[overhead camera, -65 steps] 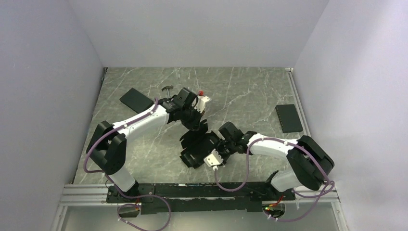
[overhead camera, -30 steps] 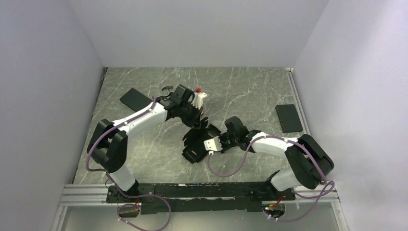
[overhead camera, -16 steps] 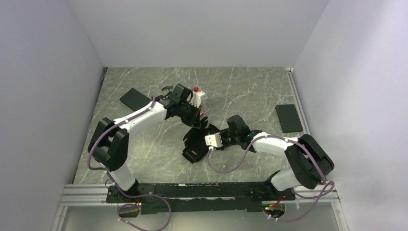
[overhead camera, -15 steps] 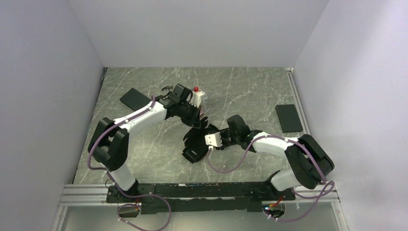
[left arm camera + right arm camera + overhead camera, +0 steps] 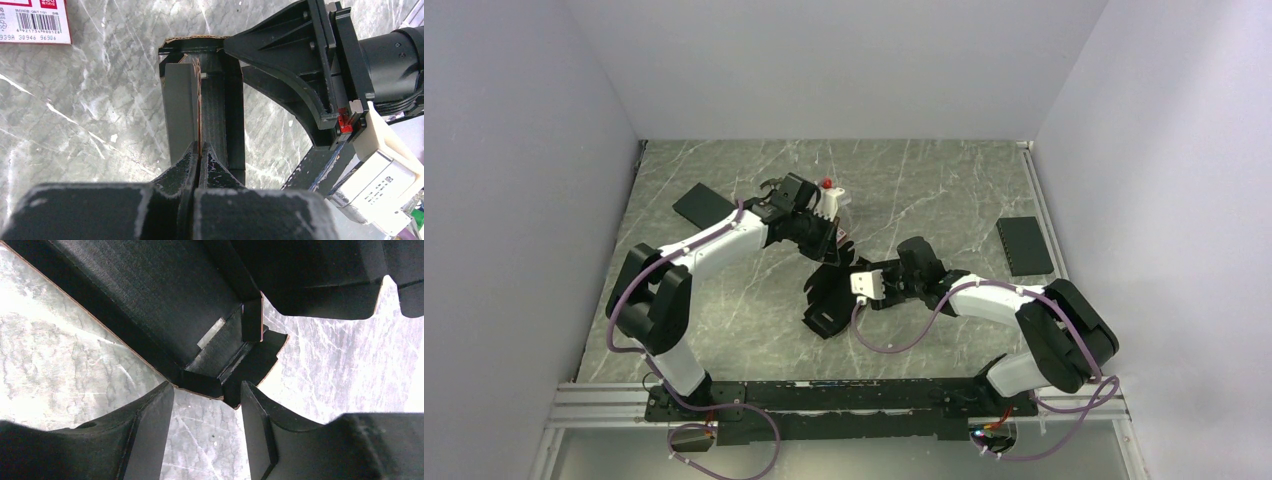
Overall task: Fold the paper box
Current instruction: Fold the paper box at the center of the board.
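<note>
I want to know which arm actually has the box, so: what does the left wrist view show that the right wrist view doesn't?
Only the left wrist view: the left gripper shut on a thin upright flap of the paper box, the right arm alongside, and a barcode label at the top left. Only the right wrist view: the right gripper open, with a folded box corner at its mouth, unclamped. Both: black cardboard over the marble table.
</note>
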Available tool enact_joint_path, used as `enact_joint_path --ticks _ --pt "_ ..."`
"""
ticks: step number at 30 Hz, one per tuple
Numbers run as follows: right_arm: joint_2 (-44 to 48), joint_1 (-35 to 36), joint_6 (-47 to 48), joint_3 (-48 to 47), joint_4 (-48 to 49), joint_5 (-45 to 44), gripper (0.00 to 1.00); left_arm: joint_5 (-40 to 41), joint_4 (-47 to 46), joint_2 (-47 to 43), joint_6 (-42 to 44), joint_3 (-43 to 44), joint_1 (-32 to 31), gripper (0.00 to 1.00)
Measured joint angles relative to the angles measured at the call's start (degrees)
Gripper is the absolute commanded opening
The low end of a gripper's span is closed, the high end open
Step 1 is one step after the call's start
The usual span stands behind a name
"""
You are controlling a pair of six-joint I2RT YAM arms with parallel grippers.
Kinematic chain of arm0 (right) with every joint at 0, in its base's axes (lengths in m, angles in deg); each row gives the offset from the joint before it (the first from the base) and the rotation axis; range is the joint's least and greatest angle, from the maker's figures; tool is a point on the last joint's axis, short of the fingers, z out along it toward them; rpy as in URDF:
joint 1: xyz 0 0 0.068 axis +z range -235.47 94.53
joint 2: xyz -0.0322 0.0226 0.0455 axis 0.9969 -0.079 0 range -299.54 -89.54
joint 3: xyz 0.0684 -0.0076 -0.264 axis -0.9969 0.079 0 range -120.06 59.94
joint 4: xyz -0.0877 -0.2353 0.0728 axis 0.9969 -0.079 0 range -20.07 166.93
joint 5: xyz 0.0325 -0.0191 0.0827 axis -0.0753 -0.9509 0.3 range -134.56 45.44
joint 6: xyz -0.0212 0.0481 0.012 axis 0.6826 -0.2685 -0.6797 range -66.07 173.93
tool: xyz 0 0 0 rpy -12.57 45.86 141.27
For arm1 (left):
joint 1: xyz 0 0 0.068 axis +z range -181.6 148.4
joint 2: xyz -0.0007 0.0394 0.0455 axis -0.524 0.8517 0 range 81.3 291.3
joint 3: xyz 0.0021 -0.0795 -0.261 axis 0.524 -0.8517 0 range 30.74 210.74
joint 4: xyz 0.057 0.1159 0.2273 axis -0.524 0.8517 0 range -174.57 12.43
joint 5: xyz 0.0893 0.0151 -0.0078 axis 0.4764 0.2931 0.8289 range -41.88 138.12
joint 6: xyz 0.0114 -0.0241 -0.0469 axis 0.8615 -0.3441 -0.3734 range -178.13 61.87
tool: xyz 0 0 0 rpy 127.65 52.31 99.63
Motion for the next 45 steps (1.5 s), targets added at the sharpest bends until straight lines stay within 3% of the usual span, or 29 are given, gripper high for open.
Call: enact_joint_path --ticks 13,18,32,45 --pt "0.0 -0.6 -2.6 0.9 4.1 -1.6 0.79 -1.7 -0.3 0.6 -1.3 0.0 0.8 0.00" --pt "0.0 -1.2 -4.5 0.9 4.7 -1.7 0.82 -2.7 -0.4 0.9 -1.3 0.0 0.8 0.00" --pt "-3.0 -4.3 -9.0 -1.9 3.3 1.8 0.82 -3.7 -0.7 1.1 -1.5 -0.2 1.0 0.00" --pt "-5.4 -4.8 -9.8 -7.3 -5.2 4.7 0.76 -5.6 -1.8 1.3 -2.4 -0.8 1.3 0.00"
